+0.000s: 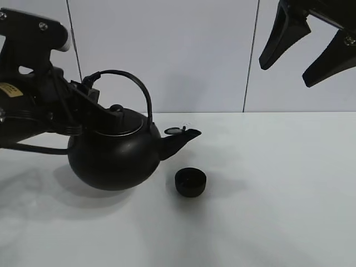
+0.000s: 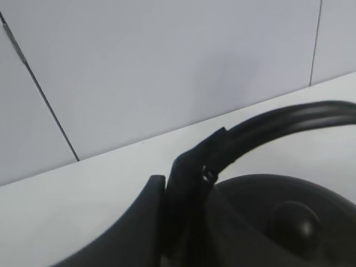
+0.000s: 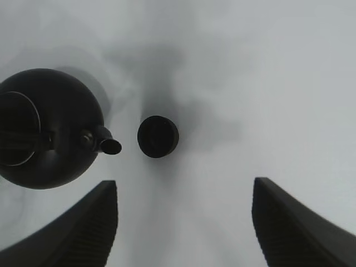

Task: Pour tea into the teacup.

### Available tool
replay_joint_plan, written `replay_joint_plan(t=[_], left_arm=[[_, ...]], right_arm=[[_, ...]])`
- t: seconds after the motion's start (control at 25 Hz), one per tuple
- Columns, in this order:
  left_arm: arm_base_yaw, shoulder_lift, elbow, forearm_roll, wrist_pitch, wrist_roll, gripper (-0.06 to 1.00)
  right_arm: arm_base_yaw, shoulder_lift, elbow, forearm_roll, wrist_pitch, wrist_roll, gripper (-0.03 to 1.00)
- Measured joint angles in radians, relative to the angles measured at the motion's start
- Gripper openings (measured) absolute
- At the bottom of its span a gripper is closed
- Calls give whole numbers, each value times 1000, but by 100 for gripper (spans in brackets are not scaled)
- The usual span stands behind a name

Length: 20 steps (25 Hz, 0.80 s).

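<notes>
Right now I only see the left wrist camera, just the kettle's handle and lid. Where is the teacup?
Observer: The teacup sits on the table, just past the tip of the spout, not touching it.
Operator: Is it pouring yet?
Observer: No. Nothing is coming out of the spout, and the kettle is roughly upright.
Operator: What's the other claw doing?
Observer: The right claw hangs open high above the table, holding nothing.

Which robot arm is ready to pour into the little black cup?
Left. The left gripper holds the kettle by its handle, spout beside the teacup. The right gripper hangs open up high, holding nothing.
</notes>
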Motion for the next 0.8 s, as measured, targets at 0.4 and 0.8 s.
replay_joint_plan(t=[0.4, 0.8], left_arm=[[29, 0, 24, 20, 1, -10, 11], [29, 0, 24, 78, 9, 6, 11]], right_arm=[[0, 0, 0, 0, 0, 0, 48], [0, 0, 0, 0, -3, -1, 48]])
